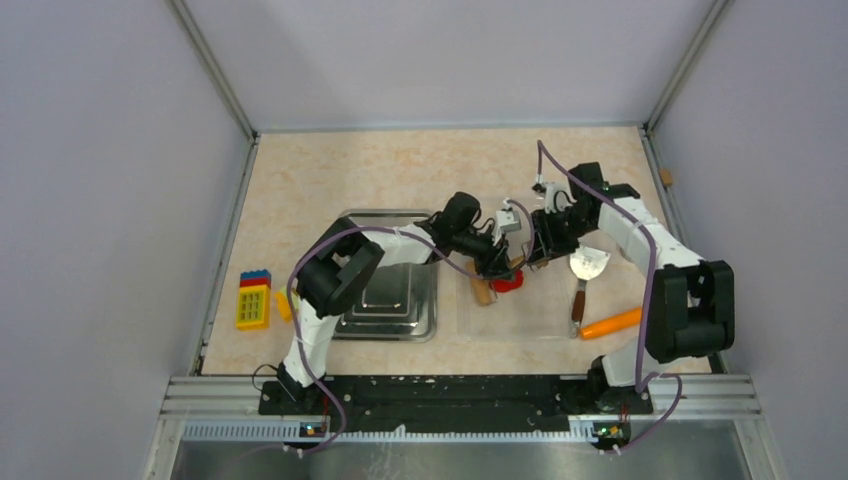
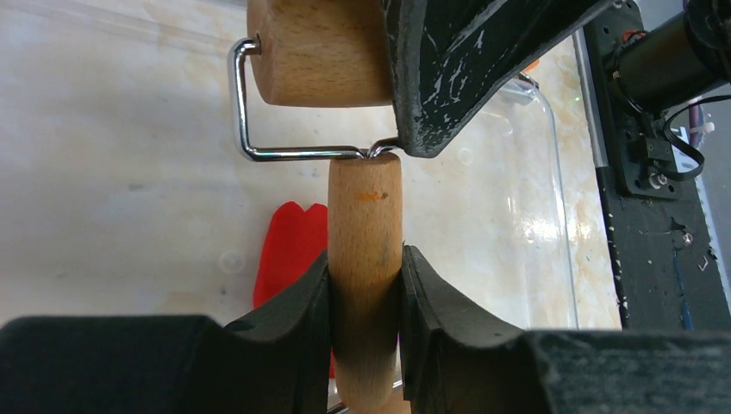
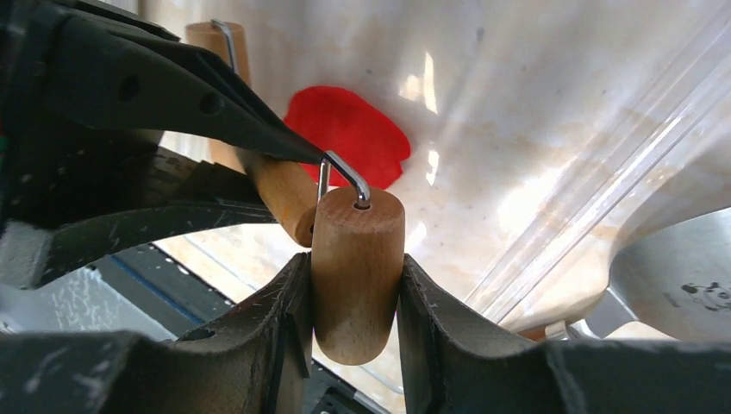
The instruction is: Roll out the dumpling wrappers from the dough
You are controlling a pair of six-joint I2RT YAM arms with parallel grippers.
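Above dough (image 3: 353, 129) (seemingly flattened), roller (image 3: 358, 267) gripped.

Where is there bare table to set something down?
The far strip of table behind the metal tray, and the left side beyond the toy blocks. Crowded: the clear mat, where the left gripper and right gripper clamp the roller by the dough, spatula and carrot beside.

I see the flat bright red clay dough (image 3: 349, 134) over a beige tabletop (image 1: 400, 170) with faint marbling. The pale tan wooden roller (image 2: 365, 259) has a shiny chrome wire. The plastic carrot (image 1: 610, 323) is orange and the square metal tray (image 1: 430, 310) silver-grey. The toy brick stack (image 1: 253, 298) is yellow, blue and red.
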